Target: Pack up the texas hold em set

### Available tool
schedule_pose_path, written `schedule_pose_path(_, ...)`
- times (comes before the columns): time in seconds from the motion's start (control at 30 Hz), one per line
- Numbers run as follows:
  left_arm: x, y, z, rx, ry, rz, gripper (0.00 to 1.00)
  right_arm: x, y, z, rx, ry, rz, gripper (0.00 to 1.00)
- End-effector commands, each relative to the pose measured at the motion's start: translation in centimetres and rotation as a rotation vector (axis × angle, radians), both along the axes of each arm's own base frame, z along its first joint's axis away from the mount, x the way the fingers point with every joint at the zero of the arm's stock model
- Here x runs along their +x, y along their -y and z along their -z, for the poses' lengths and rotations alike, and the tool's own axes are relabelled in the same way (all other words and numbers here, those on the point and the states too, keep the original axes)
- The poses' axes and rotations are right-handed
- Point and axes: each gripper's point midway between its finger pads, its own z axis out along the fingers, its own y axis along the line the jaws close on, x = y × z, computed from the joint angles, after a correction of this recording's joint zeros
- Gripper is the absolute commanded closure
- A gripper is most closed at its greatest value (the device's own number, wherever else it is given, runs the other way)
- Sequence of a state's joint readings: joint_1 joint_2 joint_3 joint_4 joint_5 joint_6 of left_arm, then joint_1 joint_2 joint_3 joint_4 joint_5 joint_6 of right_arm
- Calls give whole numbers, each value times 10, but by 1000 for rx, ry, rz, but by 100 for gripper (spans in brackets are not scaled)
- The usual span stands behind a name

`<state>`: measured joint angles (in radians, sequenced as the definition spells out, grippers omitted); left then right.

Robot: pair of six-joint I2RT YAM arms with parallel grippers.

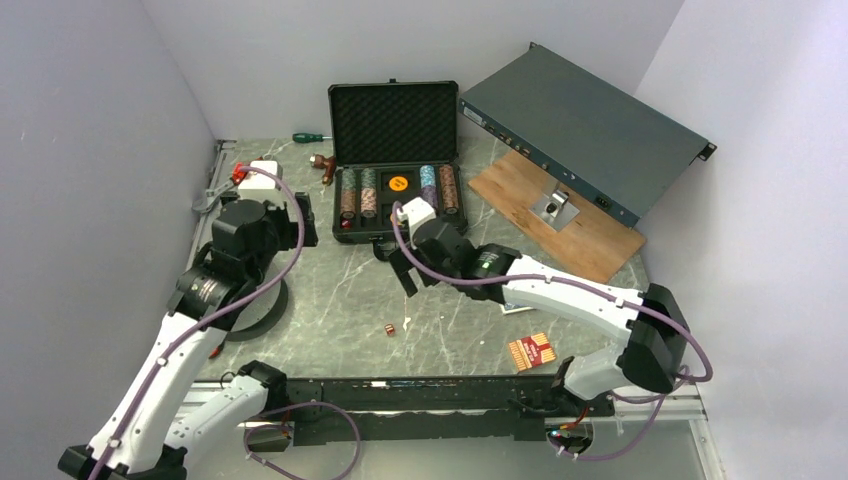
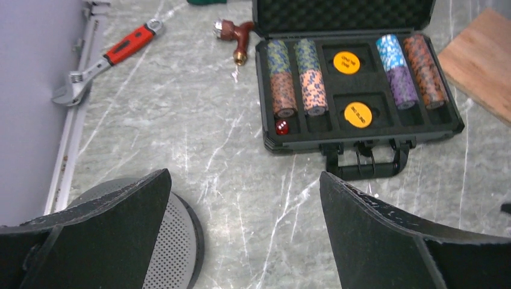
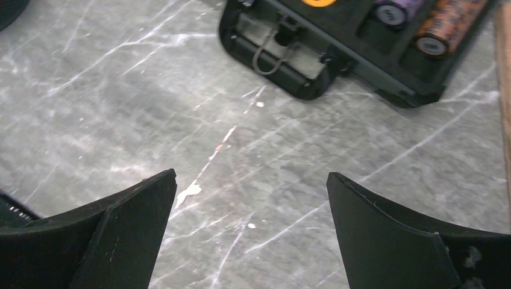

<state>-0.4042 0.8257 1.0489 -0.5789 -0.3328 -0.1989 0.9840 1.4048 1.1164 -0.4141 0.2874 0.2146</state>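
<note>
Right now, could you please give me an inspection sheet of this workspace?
Surface: grey marbled table, white veins.
Job's things: black case open, holding chip stacks, two yellow discs and a red die; red card deck and a small red die lie outside on the table.
Clutter: adjustable wrench, screwdriver, copper pipe fitting, perforated round disc, wooden board, grey rack box.
Pincers: left pincer and right pincer open, holding nothing.
Cables: purple cables loop along both arms.
Surroundings: plain pale walls.
</note>
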Motion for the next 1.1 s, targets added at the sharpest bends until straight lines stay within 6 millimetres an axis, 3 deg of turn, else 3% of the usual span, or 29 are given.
schedule_pose_path(0.0,-1,-18,-25,3,94,-87,1,-15,-19,-1,7,-15,-3,0)
schedule_pose_path(0.17,-5,-26,-29,3,114,-116,2,-33,-40,16,31,-83,-16,0)
schedule_pose_path(0.37,-7,-29,-30,7,120,-129,2,-49,-49,42,52,-215,116,3)
schedule_pose_path(0.67,-8,-29,-30,7,121,-129,1,-87,-71,79,-1,-298,130,9)
schedule_pose_path(1.07,-6,-29,-27,13,108,-129,2,-93,-85,111,-60,-324,117,36)
